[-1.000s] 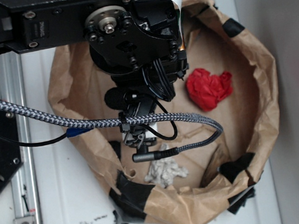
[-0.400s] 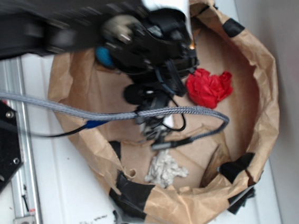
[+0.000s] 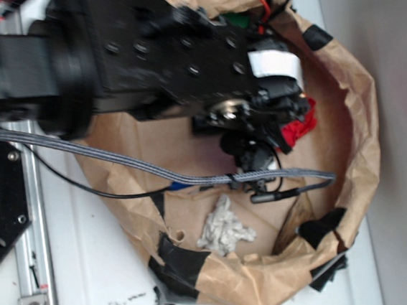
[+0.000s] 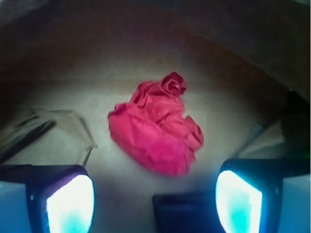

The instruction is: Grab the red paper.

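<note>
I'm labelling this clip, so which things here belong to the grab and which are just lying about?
Belongs to the job:
- red paper, loose on the brown floor
- pincer, open, fingers apart, paper just ahead of them

Just lying about:
- white crumpled paper
- brown paper bin holding both wads
- black tape patches

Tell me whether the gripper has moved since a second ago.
Yes. The gripper shifted right in the exterior view, away from the white paper wad, now over the red paper.

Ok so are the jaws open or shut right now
Open. In the wrist view the gripper shows its two jaws wide apart at the bottom corners, with the red paper lying free ahead, not yet between them.
</note>
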Robot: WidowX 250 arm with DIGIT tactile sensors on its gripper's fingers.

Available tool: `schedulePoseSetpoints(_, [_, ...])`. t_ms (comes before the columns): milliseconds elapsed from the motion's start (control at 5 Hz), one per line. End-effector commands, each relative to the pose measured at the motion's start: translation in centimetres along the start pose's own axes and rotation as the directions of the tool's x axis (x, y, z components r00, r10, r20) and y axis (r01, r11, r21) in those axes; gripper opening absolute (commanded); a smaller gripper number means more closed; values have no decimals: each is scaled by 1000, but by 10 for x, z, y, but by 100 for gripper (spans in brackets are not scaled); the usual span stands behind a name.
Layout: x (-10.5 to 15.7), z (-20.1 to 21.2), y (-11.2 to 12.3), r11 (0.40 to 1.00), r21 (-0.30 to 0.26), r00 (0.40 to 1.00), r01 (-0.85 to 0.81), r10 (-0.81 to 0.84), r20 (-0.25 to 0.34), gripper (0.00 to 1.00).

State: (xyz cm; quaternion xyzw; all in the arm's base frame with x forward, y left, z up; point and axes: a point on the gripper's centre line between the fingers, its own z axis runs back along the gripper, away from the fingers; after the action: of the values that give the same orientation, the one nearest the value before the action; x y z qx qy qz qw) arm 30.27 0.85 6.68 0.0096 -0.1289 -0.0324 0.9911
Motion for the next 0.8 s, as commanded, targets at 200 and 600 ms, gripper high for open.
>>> schedulePoseSetpoints(200, [39,-50,-21,987,64,988,150,-148,-38,100])
schedulePoseSetpoints(600, [26,-21,-4,999,-10,995,49,-50,-84,0])
